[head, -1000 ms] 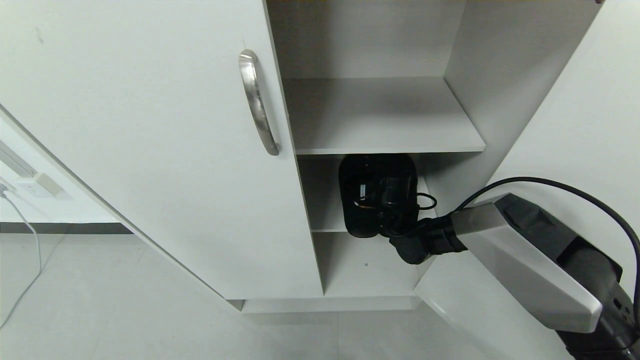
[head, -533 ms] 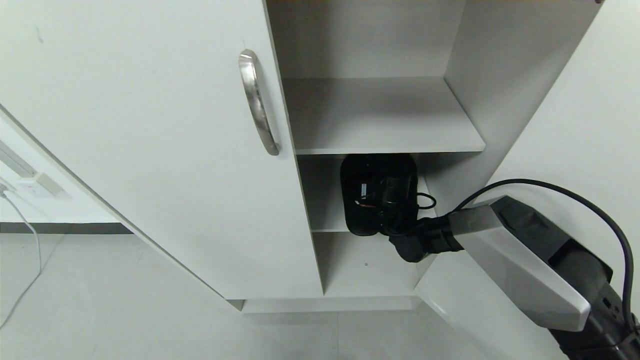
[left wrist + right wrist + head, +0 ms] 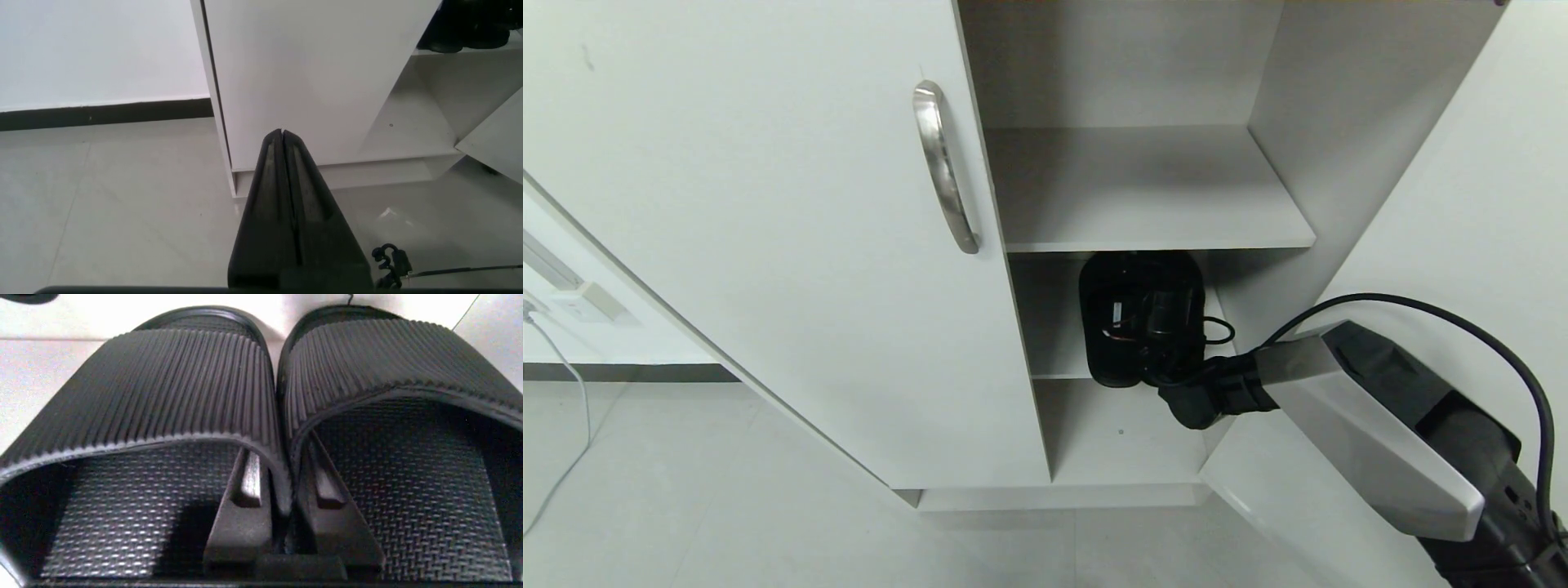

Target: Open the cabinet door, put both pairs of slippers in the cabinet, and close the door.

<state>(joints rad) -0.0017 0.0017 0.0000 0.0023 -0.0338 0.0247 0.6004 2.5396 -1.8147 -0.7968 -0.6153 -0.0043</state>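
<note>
Now blk slippers [image 3: 1141, 318] sit on cabinet [image 3: 1290, 147] middle shelf [image 3: 1054, 347]. Right gripper [image 3: 286, 502] jaws clenched on their adjoining inner straps. Prob. light, bendy rubber, so pinch the straps. Left gripper [image 3: 282, 143] jaws clenched, empty, low outside cabinet.

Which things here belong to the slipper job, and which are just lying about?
Job: black slippers, on a lower shelf; right end effector, clamped on them; cabinet; its open door.
Lying about: wall socket; white cable; left end effector, shut, above the floor.
</note>
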